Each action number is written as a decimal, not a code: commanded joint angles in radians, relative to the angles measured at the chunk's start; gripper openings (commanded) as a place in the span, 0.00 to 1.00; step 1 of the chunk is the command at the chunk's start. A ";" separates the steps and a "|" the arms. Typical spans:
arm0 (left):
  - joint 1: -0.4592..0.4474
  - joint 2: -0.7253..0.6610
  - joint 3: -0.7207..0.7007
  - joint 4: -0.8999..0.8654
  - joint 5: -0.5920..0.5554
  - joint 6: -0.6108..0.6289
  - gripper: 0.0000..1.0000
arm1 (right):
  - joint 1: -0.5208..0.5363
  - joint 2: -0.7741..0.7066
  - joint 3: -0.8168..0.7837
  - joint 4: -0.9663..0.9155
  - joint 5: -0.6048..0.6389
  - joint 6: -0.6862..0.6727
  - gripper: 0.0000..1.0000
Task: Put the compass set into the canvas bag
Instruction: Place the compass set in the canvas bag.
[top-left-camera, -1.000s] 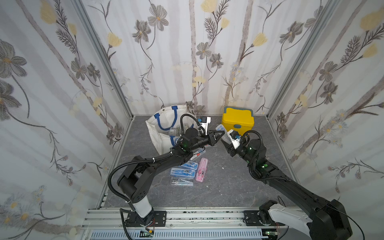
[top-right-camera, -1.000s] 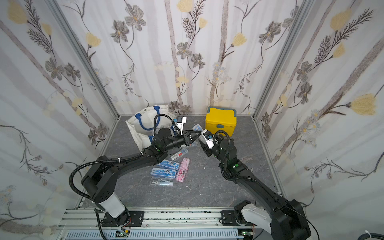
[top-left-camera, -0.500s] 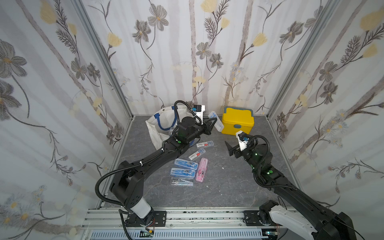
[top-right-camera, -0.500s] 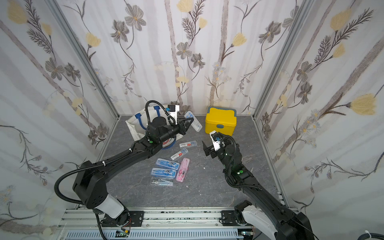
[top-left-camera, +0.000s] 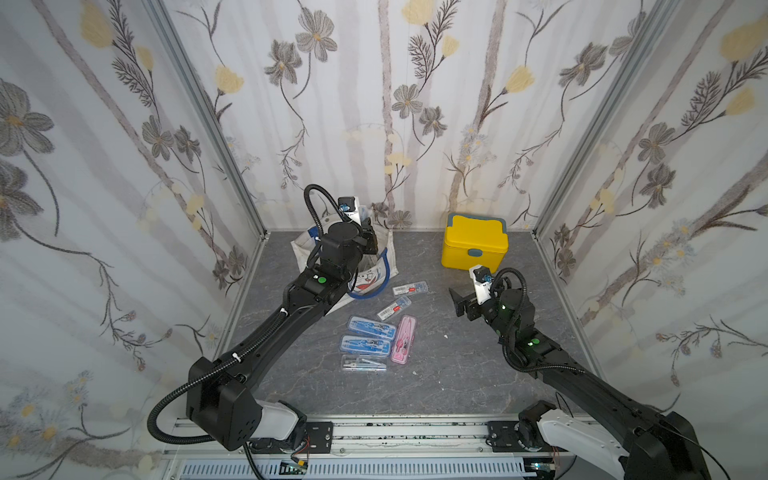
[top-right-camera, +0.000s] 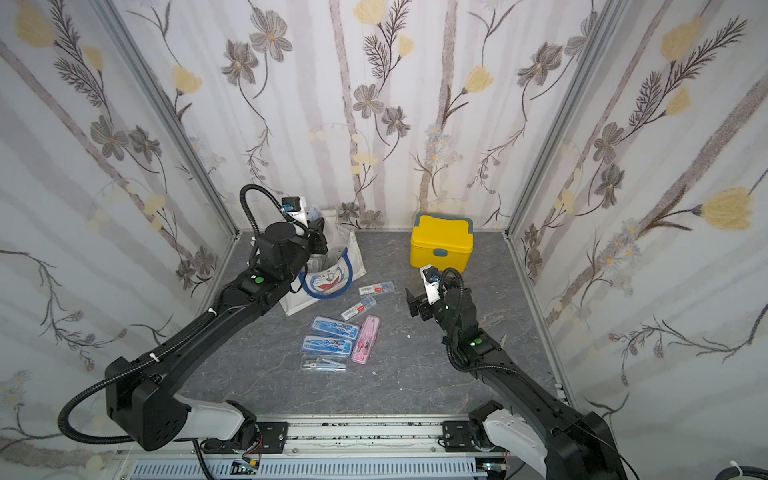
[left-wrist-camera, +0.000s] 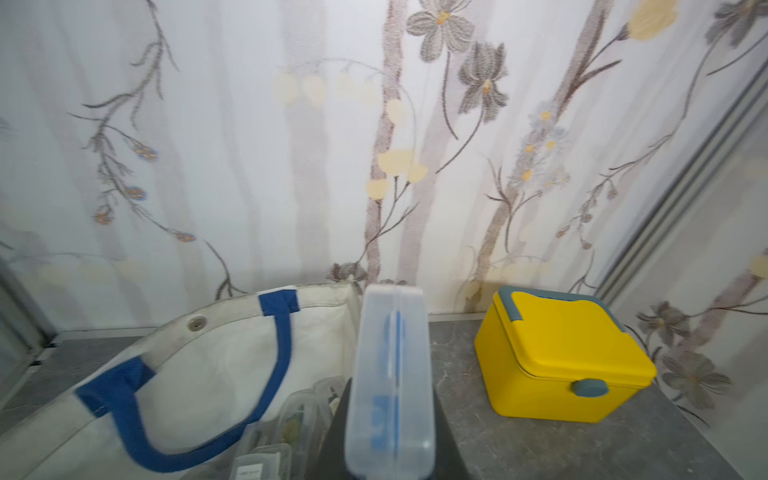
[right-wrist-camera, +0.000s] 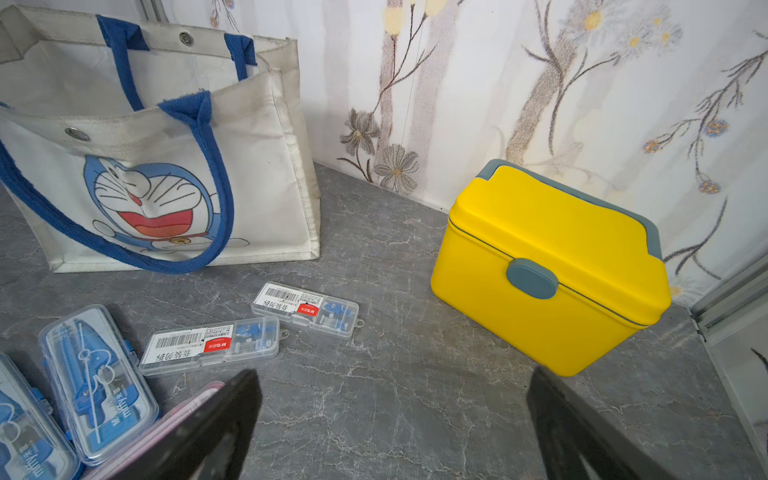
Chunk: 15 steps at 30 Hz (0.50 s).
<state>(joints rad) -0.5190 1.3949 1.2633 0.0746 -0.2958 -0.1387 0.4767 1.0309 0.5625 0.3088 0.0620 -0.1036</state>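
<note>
**Compass set poised over cartoon tote**

In both top views, we see the left tool (top-left-camera: 369, 235) over the mouth of the canvas bag (top-left-camera: 376, 272), clamped on a compass set (top-right-camera: 313, 214) whose pale end pokes up beside the wrist camera. The right tool (top-left-camera: 459, 303) hangs empty with its jaws spread wide above the grey table (top-left-camera: 436, 374), between the yellow box (top-left-camera: 473, 249) and the loose cases (top-left-camera: 368, 345) lying flat in a cluster.

From the left wrist, the set stands on end between the jaws. It is a frosted hard-plastic case with rounded corners, and a blue instrument shows dimly inside. It sits above the bag's corner nearest the box, and other clear cases (left-wrist-camera: 291, 419) lie in the bag beside it.

We judge the step in hand to be lowering and release. The slim end should go down first, shifted toward the middle of the opening and clear of the rim and the blue handle (left-wrist-camera: 282, 357). The tool should let go low, because slick plastic can skid off the cases below.

From the right wrist, the bag is limp, slightly grubby white canvas with metal snaps and woven blue straps. One strap droops across the cat face, and the front wall sags, so we think a nudge could narrow the mouth. The box looks smooth and rigid with a grey latch, and the table has a veined, stone-like finish.
</note>
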 joint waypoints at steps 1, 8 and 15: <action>0.040 0.007 -0.001 -0.081 -0.085 0.021 0.07 | -0.001 0.031 0.020 0.000 -0.005 0.041 1.00; 0.113 0.121 0.024 -0.185 -0.046 -0.003 0.07 | -0.001 0.055 0.028 -0.006 -0.020 0.055 0.99; 0.146 0.257 0.104 -0.253 -0.046 0.008 0.07 | -0.004 0.027 -0.003 -0.006 -0.007 0.056 1.00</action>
<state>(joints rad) -0.3775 1.6215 1.3399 -0.1459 -0.3302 -0.1341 0.4744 1.0683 0.5678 0.2909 0.0513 -0.0605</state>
